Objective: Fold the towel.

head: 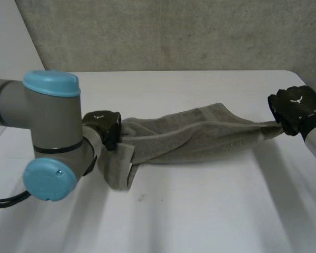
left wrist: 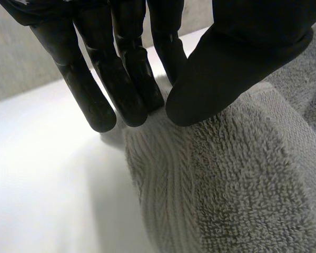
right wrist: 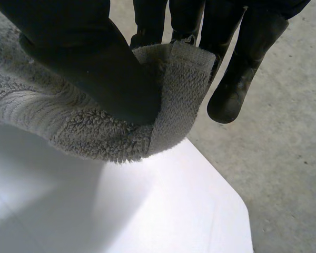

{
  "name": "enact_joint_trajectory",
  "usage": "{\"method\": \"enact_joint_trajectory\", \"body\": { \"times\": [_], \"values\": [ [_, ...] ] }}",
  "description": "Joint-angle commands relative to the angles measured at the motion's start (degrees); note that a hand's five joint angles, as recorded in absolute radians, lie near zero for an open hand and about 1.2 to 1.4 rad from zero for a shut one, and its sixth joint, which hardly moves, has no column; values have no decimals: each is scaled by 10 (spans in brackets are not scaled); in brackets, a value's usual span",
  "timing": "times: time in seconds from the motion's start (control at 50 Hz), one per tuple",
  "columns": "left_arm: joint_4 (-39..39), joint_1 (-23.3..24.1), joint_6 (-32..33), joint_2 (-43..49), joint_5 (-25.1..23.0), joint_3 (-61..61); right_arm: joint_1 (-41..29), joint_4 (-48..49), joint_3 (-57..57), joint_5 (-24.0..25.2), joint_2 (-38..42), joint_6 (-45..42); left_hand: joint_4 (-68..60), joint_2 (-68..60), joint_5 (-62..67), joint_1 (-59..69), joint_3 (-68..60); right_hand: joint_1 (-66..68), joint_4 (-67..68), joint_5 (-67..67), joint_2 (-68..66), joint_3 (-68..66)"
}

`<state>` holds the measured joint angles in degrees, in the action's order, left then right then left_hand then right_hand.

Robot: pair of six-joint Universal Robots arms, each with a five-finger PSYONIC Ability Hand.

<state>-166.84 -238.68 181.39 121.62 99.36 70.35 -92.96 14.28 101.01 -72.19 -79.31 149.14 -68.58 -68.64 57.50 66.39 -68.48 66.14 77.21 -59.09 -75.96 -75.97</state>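
Note:
A grey towel (head: 195, 134) hangs stretched between my two hands, sagging onto the white table (head: 200, 211) in the middle. My left hand (head: 106, 125) holds its left end; in the left wrist view the thumb (left wrist: 237, 58) pinches the towel's edge (left wrist: 226, 179) against the straight fingers (left wrist: 129, 79). A loose flap droops below that hand. My right hand (head: 296, 108) holds the right end, lifted near the table's right edge. Seen from the right wrist, its thumb (right wrist: 89, 63) presses a towel corner (right wrist: 174, 89) against the fingers (right wrist: 242, 68).
The table's right corner (right wrist: 221, 211) lies just under my right hand, with grey floor (right wrist: 289, 158) beyond it. A grey wall (head: 174, 31) runs behind the table. My left arm's elbow (head: 50, 132) stands in front at the left.

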Motion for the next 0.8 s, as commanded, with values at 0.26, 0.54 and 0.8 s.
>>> {"method": "enact_joint_trajectory", "body": {
  "times": [0.26, 0.54, 0.8],
  "values": [
    [107, -34, 171, -264, -72, 118, 1, -449, -202, -16, -52, -80, -114, -114, 125, 136, -115, 139, 28, -109, -40, -40],
    [89, -105, 273, -218, -152, 165, -7, -466, -174, -25, 3, -188, -114, -114, 125, 136, -115, 139, 28, -109, -40, -40],
    [-30, -98, 285, -46, -142, -184, -118, -185, -425, -156, 137, -27, -114, -114, 125, 136, -115, 139, 28, -109, -40, -40]
  ]
}}
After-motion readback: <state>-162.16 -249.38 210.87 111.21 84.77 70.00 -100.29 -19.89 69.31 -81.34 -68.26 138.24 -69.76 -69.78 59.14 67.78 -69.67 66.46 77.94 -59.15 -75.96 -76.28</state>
